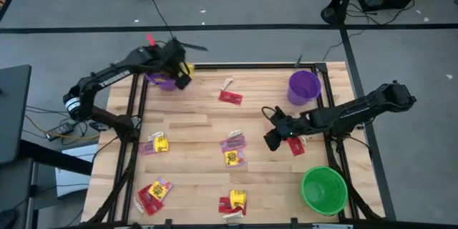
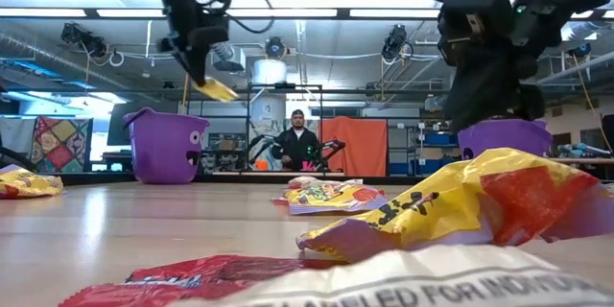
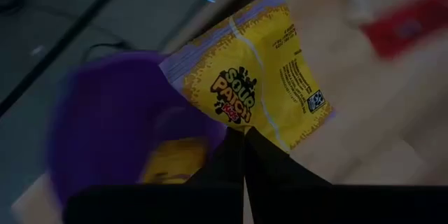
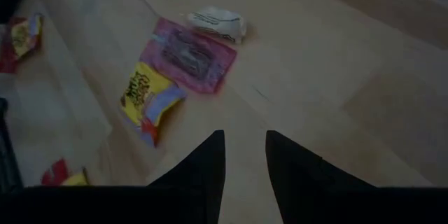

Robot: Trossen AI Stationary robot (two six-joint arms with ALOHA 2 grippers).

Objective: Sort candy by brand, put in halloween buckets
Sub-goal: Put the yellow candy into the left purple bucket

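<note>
High view: a yellow Sour Patch packet [image 1: 184,70] is pinched in the closed left gripper [image 1: 180,74] above the purple bucket [image 1: 162,80] at upper left. Near centre right, the right gripper [image 1: 272,139] is held parted, nothing between its fingers.

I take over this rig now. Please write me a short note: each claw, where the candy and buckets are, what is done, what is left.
Left claw: shut on a yellow candy pack, held above the far-left purple bucket; not yet released.
Right claw: open, empty, over mid-table beside a red candy.
Other buckets: second purple bucket far right, green bucket near right.
Done: one yellow piece seems to lie in the left purple bucket already.
Left: drop this pack, then sort the loose candy on the table: the pink and yellow pair at centre, the rest along the near edge and left.
</note>
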